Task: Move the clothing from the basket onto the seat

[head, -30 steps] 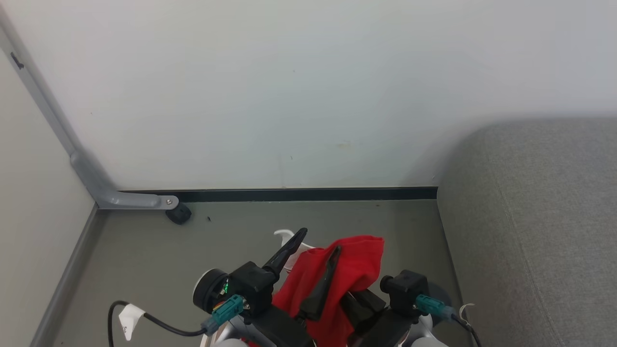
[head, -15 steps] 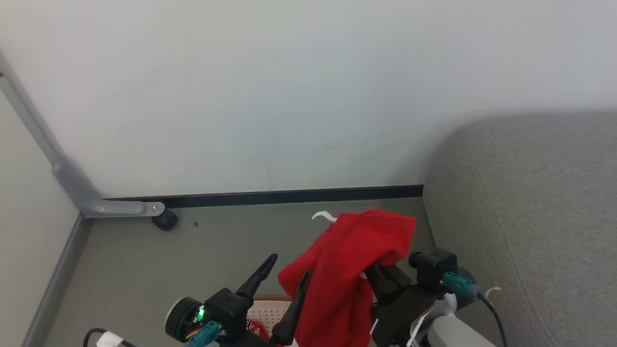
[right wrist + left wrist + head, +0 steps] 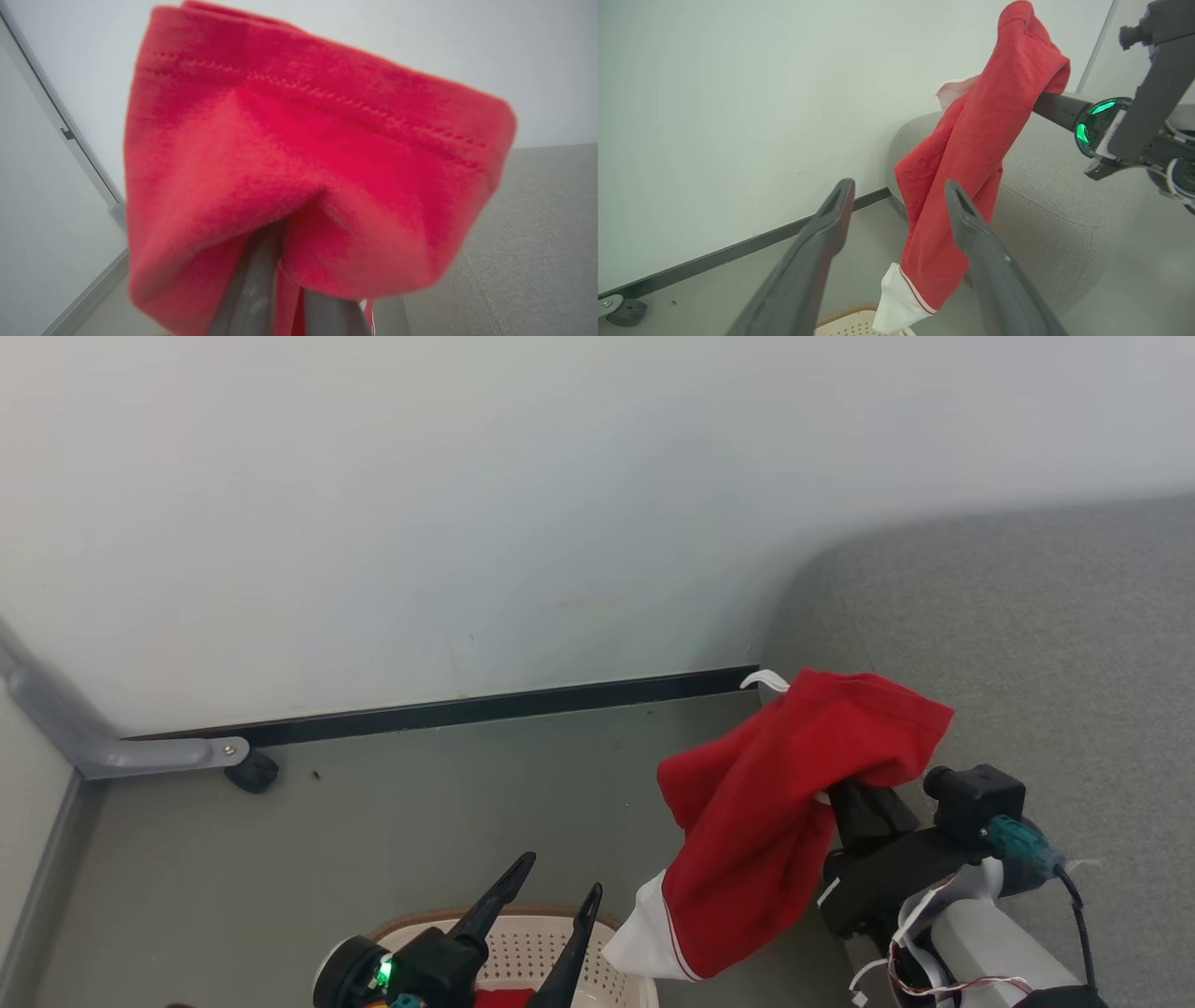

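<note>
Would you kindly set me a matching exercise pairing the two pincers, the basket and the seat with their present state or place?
Column one:
1. left pincer
2. right pincer
3. basket
4. seat

Column two:
A. grey, on the right against the wall
B. shut on the red garment
C. open, holding nothing
D. cream-white, on the floor

Pairs: 1-C; 2-B; 3-D; 4-A

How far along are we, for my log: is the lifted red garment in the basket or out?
Out. The garment hangs bunched from the right gripper, white hem by the basket rim, not yet on the seat.
</note>
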Available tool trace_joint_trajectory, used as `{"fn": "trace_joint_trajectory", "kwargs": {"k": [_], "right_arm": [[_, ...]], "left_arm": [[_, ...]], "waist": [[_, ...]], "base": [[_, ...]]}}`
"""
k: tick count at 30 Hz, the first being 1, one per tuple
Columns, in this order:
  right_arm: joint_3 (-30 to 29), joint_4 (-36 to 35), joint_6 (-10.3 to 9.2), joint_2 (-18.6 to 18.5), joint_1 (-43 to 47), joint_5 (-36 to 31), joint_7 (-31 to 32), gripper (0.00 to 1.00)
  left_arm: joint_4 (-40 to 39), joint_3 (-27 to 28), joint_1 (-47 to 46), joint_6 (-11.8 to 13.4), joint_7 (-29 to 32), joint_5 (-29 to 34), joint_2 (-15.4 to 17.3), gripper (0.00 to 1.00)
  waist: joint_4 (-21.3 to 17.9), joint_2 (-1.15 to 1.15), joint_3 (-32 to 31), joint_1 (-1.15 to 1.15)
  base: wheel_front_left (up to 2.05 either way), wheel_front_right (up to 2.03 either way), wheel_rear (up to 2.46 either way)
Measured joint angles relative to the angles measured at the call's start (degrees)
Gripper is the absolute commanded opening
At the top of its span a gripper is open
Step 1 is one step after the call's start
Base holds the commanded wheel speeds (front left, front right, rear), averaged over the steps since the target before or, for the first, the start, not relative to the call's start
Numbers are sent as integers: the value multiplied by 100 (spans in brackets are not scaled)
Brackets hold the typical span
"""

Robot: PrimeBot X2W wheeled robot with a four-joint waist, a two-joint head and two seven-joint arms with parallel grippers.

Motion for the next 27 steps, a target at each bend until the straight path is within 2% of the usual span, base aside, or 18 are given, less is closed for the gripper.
{"fn": "trace_joint_trajectory", "kwargs": {"k": [12,27], "right_arm": [[-541,-454,-192,-355,41,-22,-1,0],[-1232,-840,-358,-427,42,-30,-2,0]], "left_arm": [[-335,-52,0,67,58,91,78,100],[-657,-26,-186,141,271,309,249,100]], "waist": [[-523,0,298,0],[-1199,0,899,0]], "base": [[0,0,0],[0,0,0]]}}
